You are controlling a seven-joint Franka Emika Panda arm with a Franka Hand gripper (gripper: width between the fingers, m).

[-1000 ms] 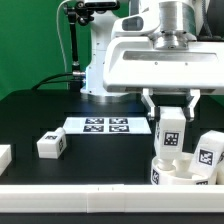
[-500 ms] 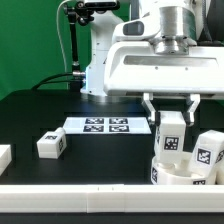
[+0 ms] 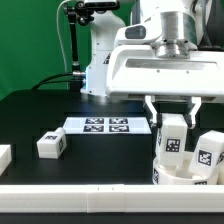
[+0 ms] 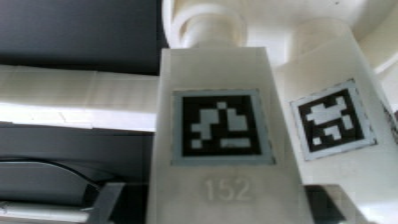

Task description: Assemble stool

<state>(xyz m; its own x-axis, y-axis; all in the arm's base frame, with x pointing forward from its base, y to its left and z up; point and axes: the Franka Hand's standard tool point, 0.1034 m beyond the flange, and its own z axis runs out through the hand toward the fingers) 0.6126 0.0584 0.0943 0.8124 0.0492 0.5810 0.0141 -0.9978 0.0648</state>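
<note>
The held leg stands upright at the exterior view's lower right, its lower end down at the round seat. It is gripped near its top by the closed fingers, and its tagged face runs down the middle of the wrist view. Just beside it a second leg already stands in the seat, seemingly a little tilted. The step looks to be seating this leg in its socket, so it pays to hold it plumb, press straight down, turn without dragging the seat, and avoid brushing the neighbour. Whether the peg has fully entered is hidden. Well apart, a loose leg lies on the worktop near the marker board.
</note>
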